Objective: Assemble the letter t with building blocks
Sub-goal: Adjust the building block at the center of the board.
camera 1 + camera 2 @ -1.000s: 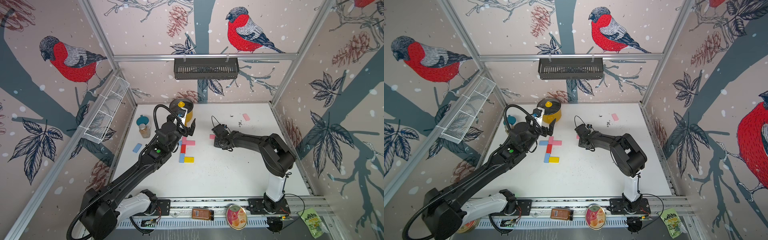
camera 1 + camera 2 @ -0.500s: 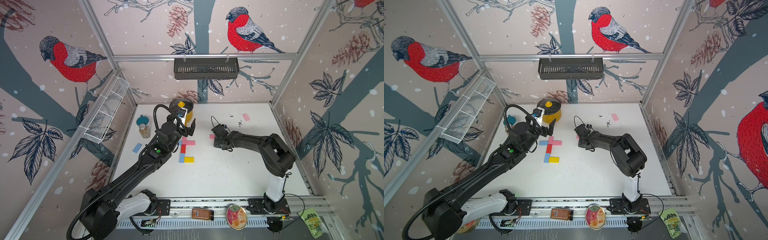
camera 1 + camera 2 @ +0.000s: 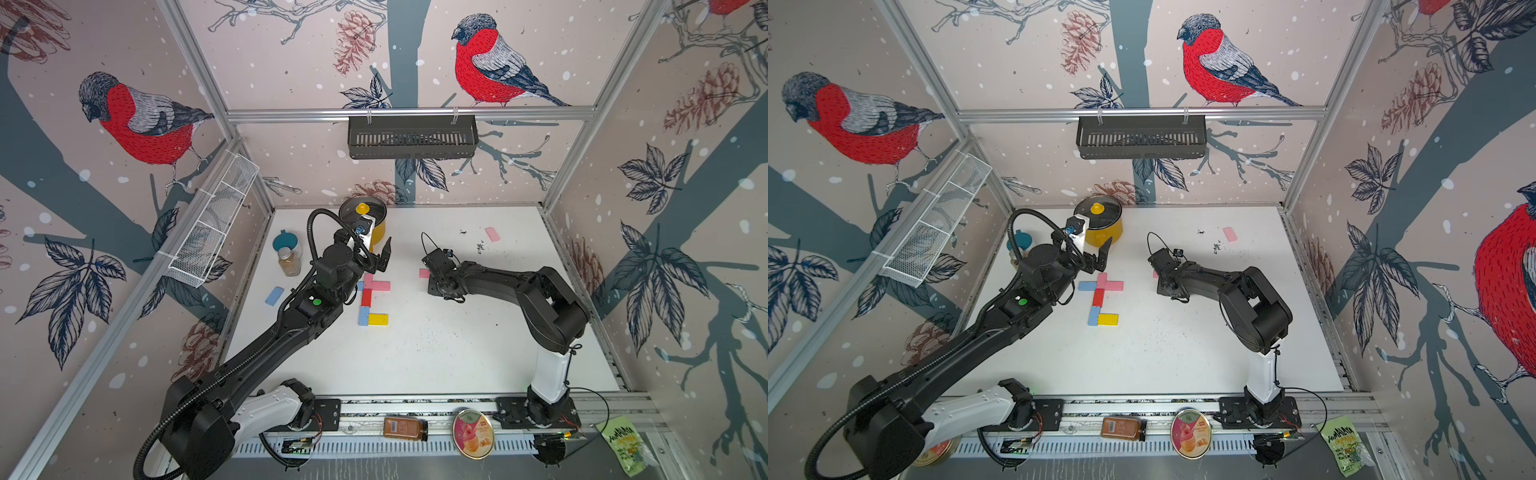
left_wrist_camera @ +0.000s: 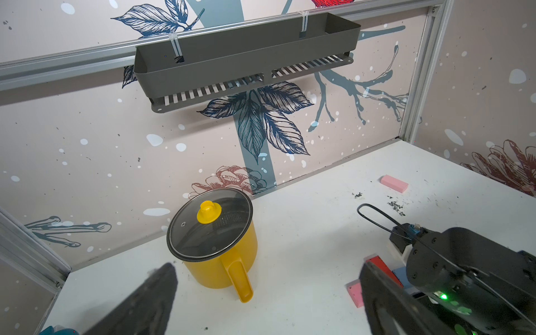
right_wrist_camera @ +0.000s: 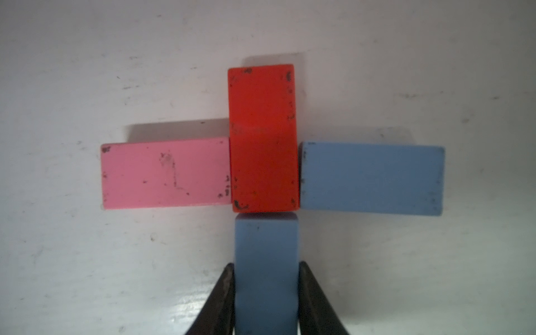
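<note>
In the right wrist view a red block (image 5: 262,136) lies flanked by a pink block (image 5: 165,174) and a light blue block (image 5: 371,178). A second light blue block (image 5: 265,246) butts against the red one's end, and my right gripper (image 5: 265,265) is shut on its sides. In both top views this gripper (image 3: 440,276) hides that group except a pink edge (image 3: 424,273). Further left lies a group of pink (image 3: 381,285), red (image 3: 366,297), blue (image 3: 364,316) and yellow (image 3: 377,319) blocks. My left gripper (image 3: 380,257) hangs open above its far end.
A yellow pot (image 3: 370,224) with a glass lid stands behind the left gripper. A jar (image 3: 289,262) and a teal lid (image 3: 284,241) are at the far left. Loose blocks: pink (image 3: 492,234) at the back right, blue (image 3: 274,296) at the left.
</note>
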